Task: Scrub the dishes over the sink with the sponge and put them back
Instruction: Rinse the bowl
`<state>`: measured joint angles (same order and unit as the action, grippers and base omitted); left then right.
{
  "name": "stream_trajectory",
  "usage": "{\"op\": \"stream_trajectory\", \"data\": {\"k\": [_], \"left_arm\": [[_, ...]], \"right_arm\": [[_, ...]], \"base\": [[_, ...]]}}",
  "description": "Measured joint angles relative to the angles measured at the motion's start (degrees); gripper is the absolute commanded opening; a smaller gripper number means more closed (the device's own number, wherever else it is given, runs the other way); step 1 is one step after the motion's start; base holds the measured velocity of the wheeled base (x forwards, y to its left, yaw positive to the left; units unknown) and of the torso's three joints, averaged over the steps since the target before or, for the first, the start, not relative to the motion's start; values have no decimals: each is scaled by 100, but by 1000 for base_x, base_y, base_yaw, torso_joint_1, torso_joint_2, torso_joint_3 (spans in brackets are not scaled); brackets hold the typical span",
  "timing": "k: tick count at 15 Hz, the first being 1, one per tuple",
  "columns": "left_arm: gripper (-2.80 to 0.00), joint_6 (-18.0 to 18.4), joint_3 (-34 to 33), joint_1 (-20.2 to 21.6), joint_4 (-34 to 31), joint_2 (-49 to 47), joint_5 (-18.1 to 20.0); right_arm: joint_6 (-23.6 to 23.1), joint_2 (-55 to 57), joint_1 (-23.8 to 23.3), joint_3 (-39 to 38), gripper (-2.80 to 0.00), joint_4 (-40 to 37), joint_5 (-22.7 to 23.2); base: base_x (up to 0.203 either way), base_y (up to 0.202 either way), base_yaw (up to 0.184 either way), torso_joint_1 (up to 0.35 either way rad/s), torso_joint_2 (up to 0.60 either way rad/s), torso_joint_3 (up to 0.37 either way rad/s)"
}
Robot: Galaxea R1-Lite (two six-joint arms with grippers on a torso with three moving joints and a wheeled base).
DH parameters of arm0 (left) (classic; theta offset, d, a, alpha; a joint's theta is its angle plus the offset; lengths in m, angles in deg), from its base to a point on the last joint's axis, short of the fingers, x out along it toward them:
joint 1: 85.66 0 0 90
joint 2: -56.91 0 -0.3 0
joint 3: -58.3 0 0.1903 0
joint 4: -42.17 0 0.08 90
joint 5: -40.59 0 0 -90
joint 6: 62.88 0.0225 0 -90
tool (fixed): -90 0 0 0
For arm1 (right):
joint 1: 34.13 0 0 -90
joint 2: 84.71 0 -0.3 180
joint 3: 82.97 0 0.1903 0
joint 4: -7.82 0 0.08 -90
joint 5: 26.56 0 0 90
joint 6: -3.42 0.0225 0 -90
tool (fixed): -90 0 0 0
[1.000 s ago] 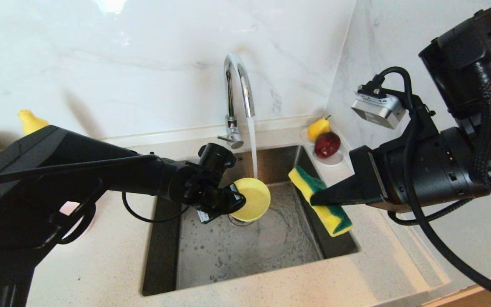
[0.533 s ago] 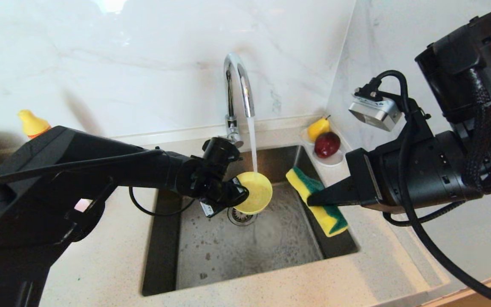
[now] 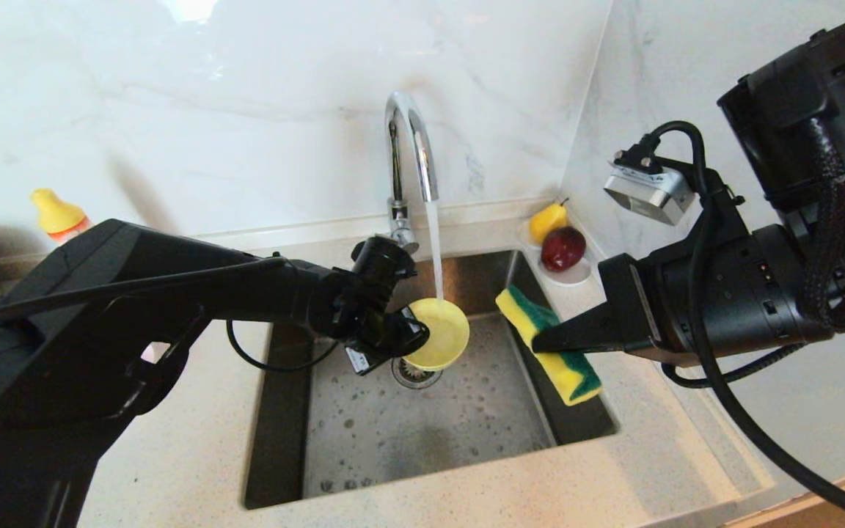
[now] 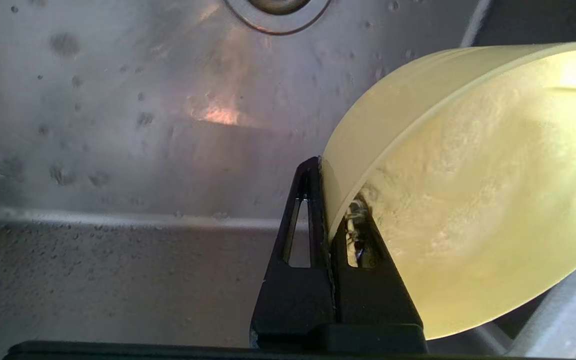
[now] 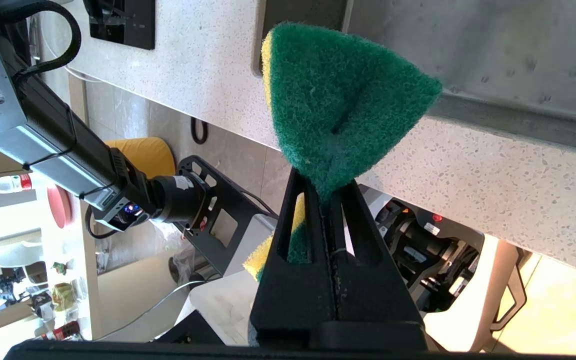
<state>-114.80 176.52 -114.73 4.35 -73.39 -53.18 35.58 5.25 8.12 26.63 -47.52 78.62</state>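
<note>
1. Our left hand [image 3: 414, 339] pinches the rim of the yellow bowl [image 3: 439, 334], tilted over the sink [image 3: 422, 425] under the faucet [image 3: 409, 158] stream, its open face turned toward our right side.
2. Our right hand [image 3: 540, 343] is clamped on the sponge [image 3: 549, 345], whose long axis runs along the sink's right edge.
3. Bowl and sponge sit near but apart; the sponge probably must travel leftward into the bowl's mouth.
</note>
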Motion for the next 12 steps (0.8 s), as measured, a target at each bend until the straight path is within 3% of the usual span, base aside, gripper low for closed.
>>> {"op": "stream_trajectory", "data": {"k": [5, 8, 12], "left_arm": [[-280, 16, -277, -2, -223, 192, -2], [-280, 182, -1072, 39, -200, 717, -114], [-280, 613, -2155, 283, 120, 1824, -595]], "right_arm": [[-7, -8, -15, -7, -280, 0, -5], [-11, -11, -113, -10, -280, 0, 0], [-11, -4, -152, 4, -280, -2, 0]], "base": [[0, 0, 0, 0, 0, 0], [0, 0, 0, 0, 0, 0], [0, 0, 0, 0, 0, 0]]}}
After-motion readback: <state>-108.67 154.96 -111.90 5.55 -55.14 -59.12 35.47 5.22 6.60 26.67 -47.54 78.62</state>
